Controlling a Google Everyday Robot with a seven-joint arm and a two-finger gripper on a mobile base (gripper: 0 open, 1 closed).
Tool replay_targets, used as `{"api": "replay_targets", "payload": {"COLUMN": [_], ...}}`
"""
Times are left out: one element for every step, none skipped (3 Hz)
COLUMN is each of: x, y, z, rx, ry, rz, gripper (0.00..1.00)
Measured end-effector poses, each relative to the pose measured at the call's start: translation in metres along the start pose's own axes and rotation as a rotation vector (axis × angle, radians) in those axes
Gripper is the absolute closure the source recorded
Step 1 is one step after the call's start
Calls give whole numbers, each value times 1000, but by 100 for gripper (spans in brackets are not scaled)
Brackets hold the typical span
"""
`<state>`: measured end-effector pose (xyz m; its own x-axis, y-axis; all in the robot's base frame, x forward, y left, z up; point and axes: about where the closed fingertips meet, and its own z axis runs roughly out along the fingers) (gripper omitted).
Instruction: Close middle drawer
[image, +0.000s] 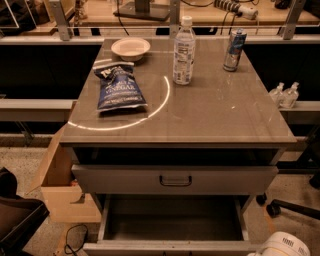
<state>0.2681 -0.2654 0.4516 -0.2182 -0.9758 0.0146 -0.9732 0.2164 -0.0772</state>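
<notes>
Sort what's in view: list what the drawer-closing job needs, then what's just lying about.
For the job:
- middle drawer, pulled out
- gripper, at the bottom right corner

Lying about:
- chip bag
- bowl
- water bottle
- can
- top drawer
- cardboard box

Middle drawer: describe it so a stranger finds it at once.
Below the grey table top sits a tall-fronted drawer with a loop handle. The middle drawer, just beneath, is pulled far out, inside showing. The end effector is at bottom right.
</notes>
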Motion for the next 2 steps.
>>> {"api": "replay_targets", "payload": {"x": [0,-6], "y": [0,-8], "z": [0,18], "rx": [0,-21], "ry": [0,-10], "rz": [0,-6], "gripper": [100,100]}}
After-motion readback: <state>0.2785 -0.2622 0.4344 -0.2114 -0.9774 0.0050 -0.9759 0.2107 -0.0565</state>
